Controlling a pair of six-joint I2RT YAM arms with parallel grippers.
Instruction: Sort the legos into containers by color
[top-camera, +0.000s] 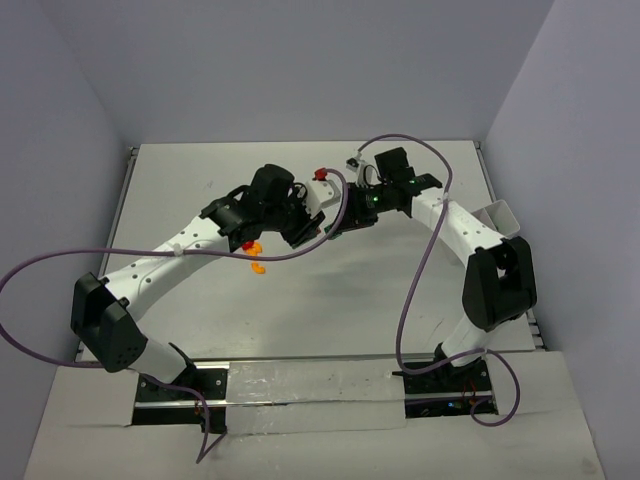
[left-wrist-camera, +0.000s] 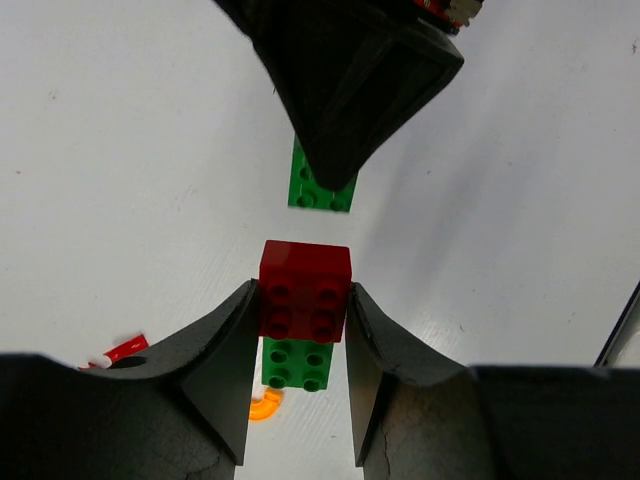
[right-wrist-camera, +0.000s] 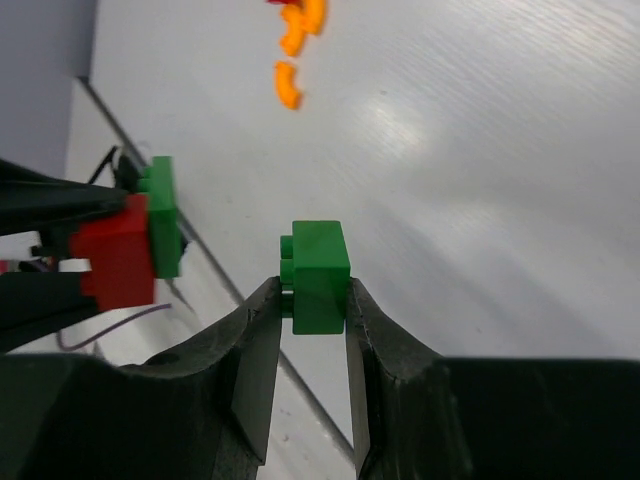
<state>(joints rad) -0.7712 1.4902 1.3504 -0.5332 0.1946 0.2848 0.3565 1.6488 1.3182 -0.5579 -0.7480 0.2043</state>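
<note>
A small square plastic red brick (left-wrist-camera: 305, 290) with four studs sits in the lower middle of the left wrist view, pinched at its sides by the black fingers of the left gripper (left-wrist-camera: 303, 300), which is closed on it. A first green brick (left-wrist-camera: 298, 365) of the same shape is pressed against the red one, beyond the fingertips. From the right wrist camera this pair appears at the left edge, red brick (right-wrist-camera: 118, 260) and first green brick (right-wrist-camera: 160, 215) joined face to face and lifted off the table.

Just above them in the left wrist view, a second green brick (left-wrist-camera: 322, 180) pokes out from under the dark body of the other arm's tool. The right wrist view shows it plainly: the right gripper (right-wrist-camera: 312, 295) is clamped on the second green brick (right-wrist-camera: 318, 275) in the centre of the frame, held in the air near the red-and-green pair but not touching it.

Orange curved pieces (right-wrist-camera: 288, 85) lie on the white table (right-wrist-camera: 480, 180) at the top of that view. In the overhead view they (top-camera: 257, 267) lie left of centre, below the left gripper (top-camera: 300, 228), which faces the right gripper (top-camera: 345, 215) in the upper middle. A purple cable (top-camera: 415, 290) loops over the table. A white translucent container (top-camera: 500, 215) stands at the right edge of the table, well apart from the bricks.
</note>
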